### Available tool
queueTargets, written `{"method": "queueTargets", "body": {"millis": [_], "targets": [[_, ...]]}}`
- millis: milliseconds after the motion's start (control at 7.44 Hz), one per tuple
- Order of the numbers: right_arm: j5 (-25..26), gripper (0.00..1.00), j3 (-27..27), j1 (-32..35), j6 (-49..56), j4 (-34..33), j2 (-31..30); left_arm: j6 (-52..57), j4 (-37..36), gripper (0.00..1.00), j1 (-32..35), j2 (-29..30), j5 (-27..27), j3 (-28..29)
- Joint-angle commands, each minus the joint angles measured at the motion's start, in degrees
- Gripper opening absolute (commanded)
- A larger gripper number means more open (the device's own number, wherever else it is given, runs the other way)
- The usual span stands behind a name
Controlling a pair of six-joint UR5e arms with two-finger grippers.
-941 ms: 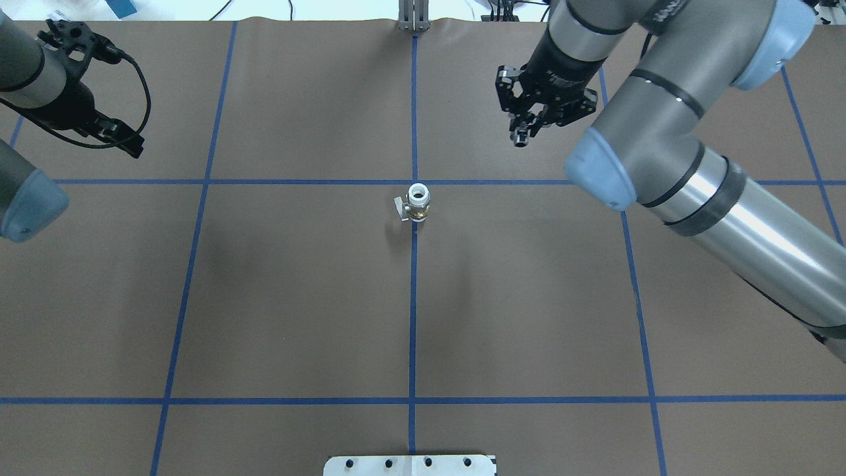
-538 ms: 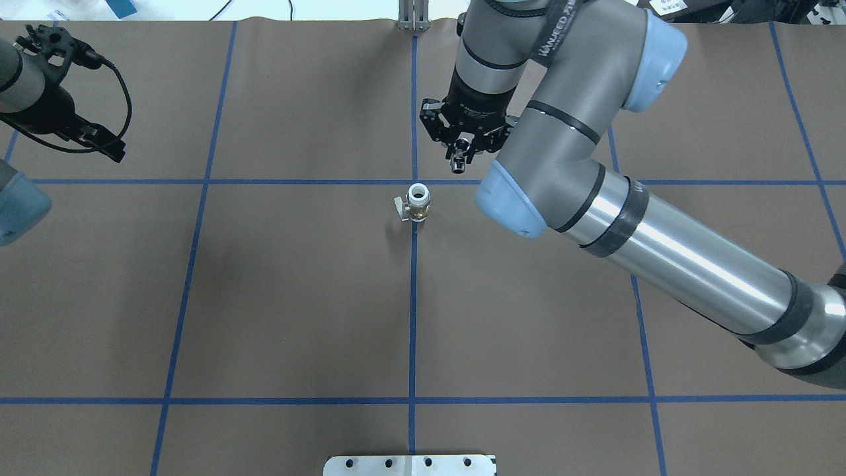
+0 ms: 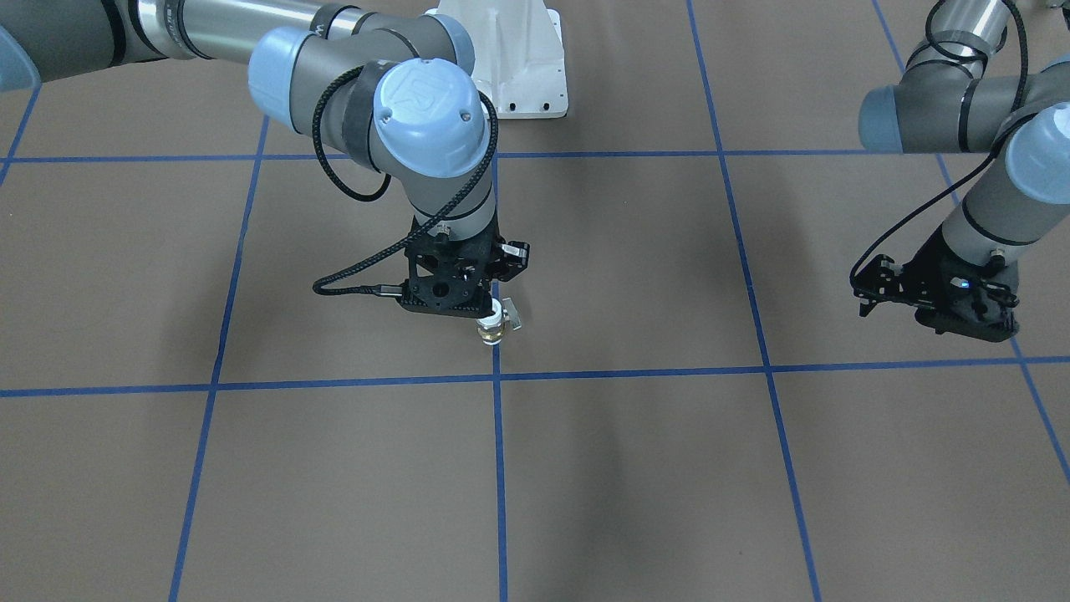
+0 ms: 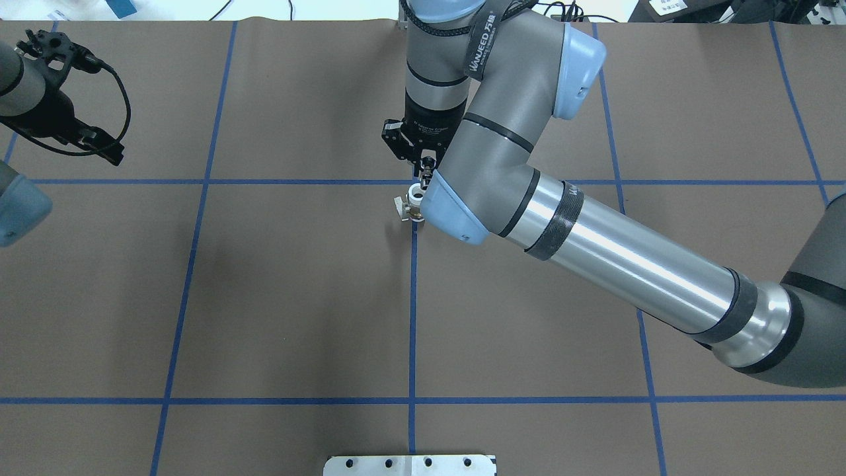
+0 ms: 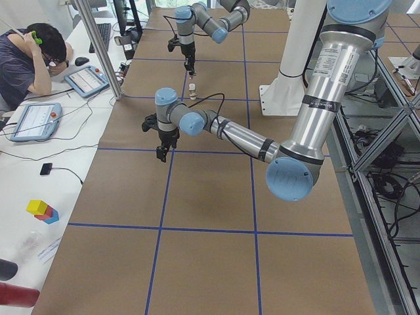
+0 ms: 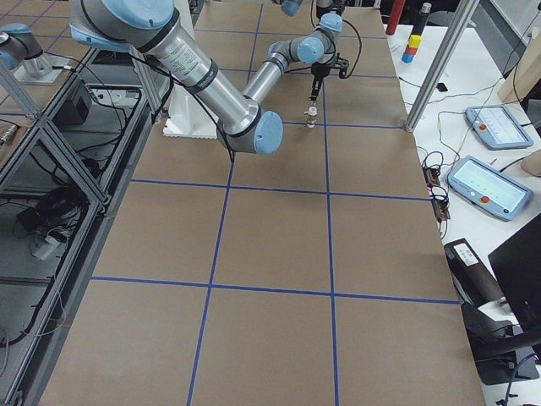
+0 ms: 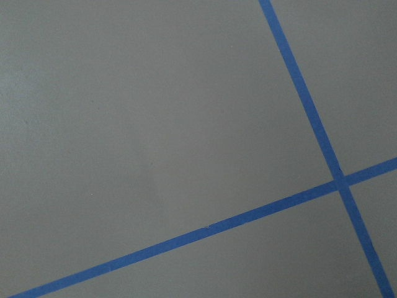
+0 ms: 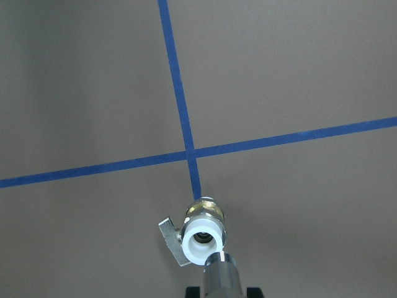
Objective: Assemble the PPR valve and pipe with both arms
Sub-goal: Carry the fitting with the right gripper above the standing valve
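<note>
Mid-table, right pincer [image 4: 423, 170] clamped on pipe [image 8: 220, 276] above upright PPR valve [image 8: 201, 236], left pincer [image 4: 106, 147], open and empty

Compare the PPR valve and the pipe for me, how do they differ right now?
The PPR valve stands upright on the table; the pipe is held in the air just above it, clamped in the right pincer. The PPR valve is brass with white collars and a grey side lever; the pipe is plain silver-grey. Both are short, stubby pieces.
</note>
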State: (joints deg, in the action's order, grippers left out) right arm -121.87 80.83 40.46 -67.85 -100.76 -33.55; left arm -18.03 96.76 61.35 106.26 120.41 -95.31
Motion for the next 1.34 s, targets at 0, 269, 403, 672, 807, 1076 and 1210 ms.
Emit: {"method": "queueTargets", "body": {"millis": [0,269,403,672,807,1076,1210], "targets": [[0.40,0.00,-1.81,-0.82,0.35,0.04,0.06,0.10,0.01,1.00,-0.01,0.00,0.00,0.30],[1.36,0.00,-3.03,-1.34,0.79,0.30,0.50,0.10,0.01,1.00,-0.10,0.00,0.00,0.39],[1.98,0.00,-4.18,-1.35,1.14,0.30,1.81,0.10,0.01,1.00,-0.10,0.00,0.00,0.39],[1.98,0.00,-4.36,-1.26,1.58,0.65,2.17,0.10,0.01,1.00,-0.10,0.00,0.00,0.48],[1.98,0.00,-4.36,-1.26,1.93,0.65,2.08,0.10,0.01,1.00,-0.10,0.00,0.00,0.48],[1.98,0.00,-4.36,-1.35,1.93,0.65,2.17,0.10,0.01,1.00,-0.10,0.00,0.00,0.48],[1.98,0.00,-4.36,-1.44,1.93,0.74,2.17,0.10,0.01,1.00,-0.10,0.00,0.00,0.48]]}}
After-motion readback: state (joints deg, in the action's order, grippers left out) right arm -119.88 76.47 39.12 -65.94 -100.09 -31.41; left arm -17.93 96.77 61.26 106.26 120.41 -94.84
